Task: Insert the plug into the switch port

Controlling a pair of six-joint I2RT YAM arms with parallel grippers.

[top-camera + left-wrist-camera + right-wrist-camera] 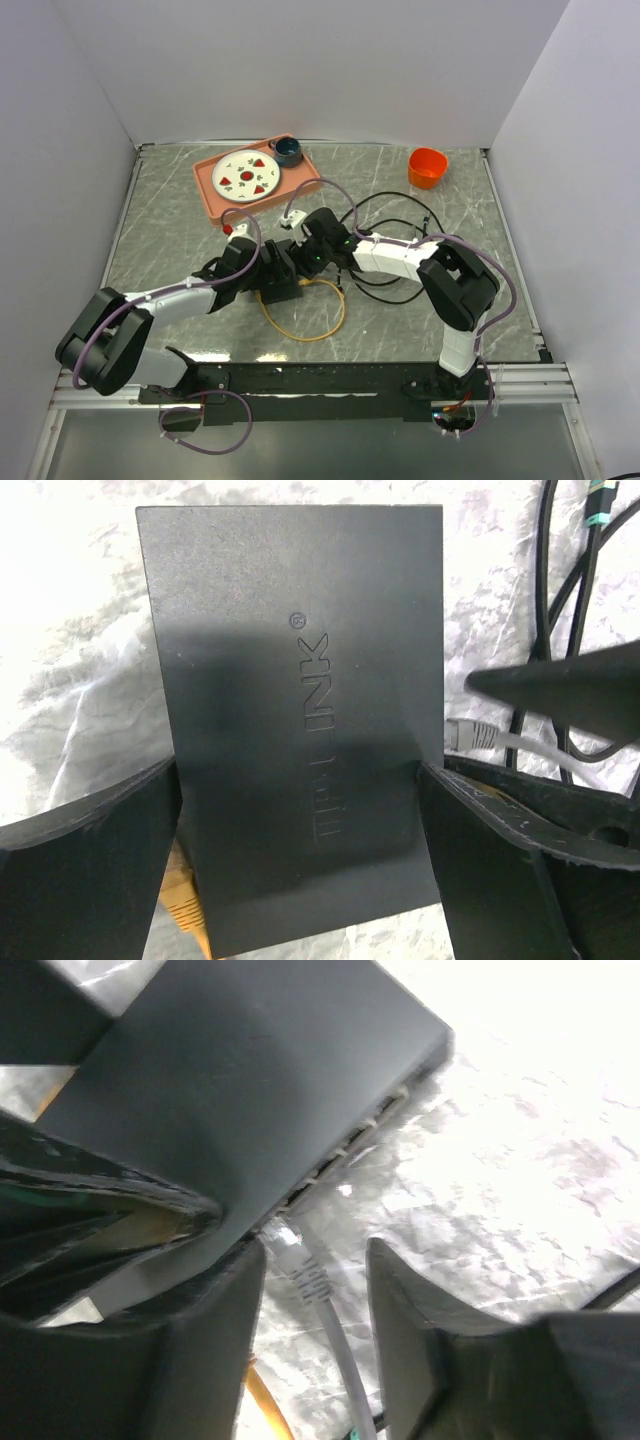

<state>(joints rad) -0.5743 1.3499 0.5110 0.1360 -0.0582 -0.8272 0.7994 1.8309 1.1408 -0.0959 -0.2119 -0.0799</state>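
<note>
The switch point(290, 710) is a flat black box lying on the marbled table, seen under both grippers as the switch point(281, 293). My left gripper point(300, 870) is open, its fingers point(90, 880) standing wide on either side of the box. The clear plug point(287, 1240) on a grey cable sits with its tip in the port row along the edge of the switch point(250, 1070). My right gripper point(315, 1252) is open, with a gap on each side of the cable. From the left wrist, the plug point(470, 735) shows at the box's right side.
A yellow cable point(320, 330) loops on the table in front of the switch, its boot point(180, 910) at the box's near corner. Black cables point(400, 215) lie to the right. A salmon tray point(212, 195) with a plate point(246, 175) and dark cup point(288, 151) stands at the back, an orange cup point(427, 167) at back right.
</note>
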